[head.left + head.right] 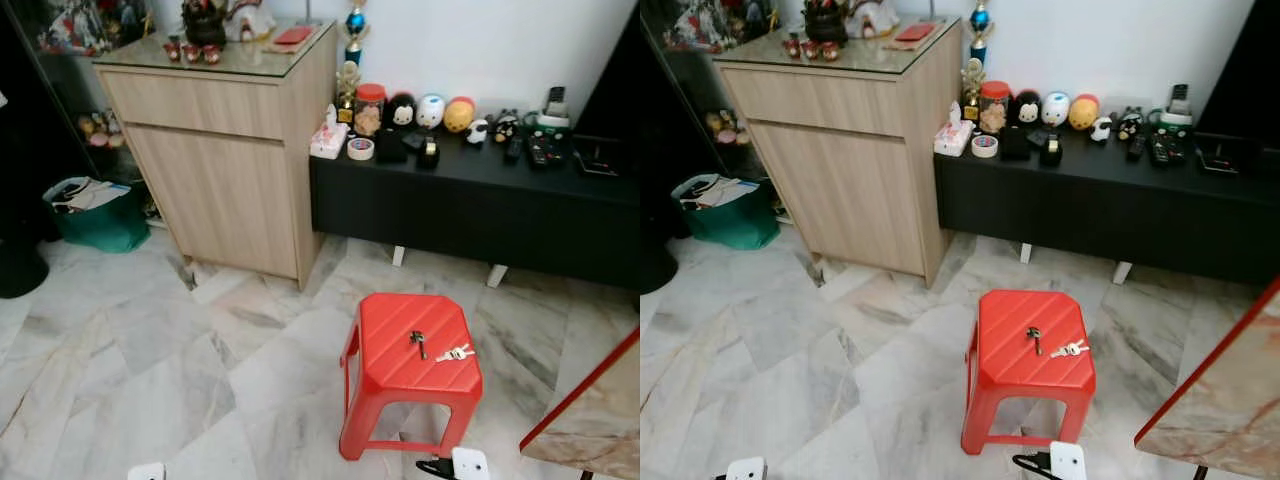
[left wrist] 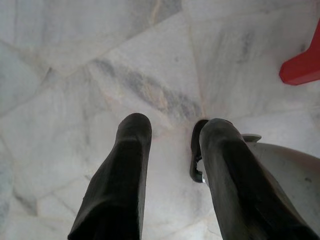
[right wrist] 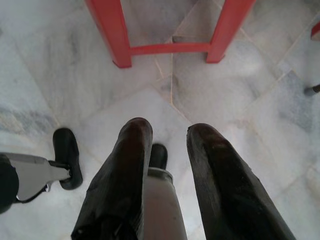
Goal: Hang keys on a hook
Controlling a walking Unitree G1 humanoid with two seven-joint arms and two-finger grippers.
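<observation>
The keys [image 1: 455, 353] lie on the seat of the red stool [image 1: 395, 375], toward its right-hand side, with a darker single key [image 1: 418, 343] just beside them nearer the middle. The silver bunch lies roughly across the seat; the dark key runs front to back. No hook can be made out in the room from here (it may be out of frame).

Both arms hang low over the marble floor [image 1: 150, 350]. The right tool [image 3: 170, 150] points down at the floor just in front of the stool's legs, its two fingers a moderate way apart and holding nothing. The left tool [image 2: 172, 150], likewise parted and empty, hangs with only a corner of the stool off to its side.

The keys lie ahead of and above both tools; the right arm looks nearer and the likelier one to reach.

Behind stand a wooden cabinet [image 1: 230, 150] and a low black worktop [image 1: 470, 200] carrying small toys.
</observation>
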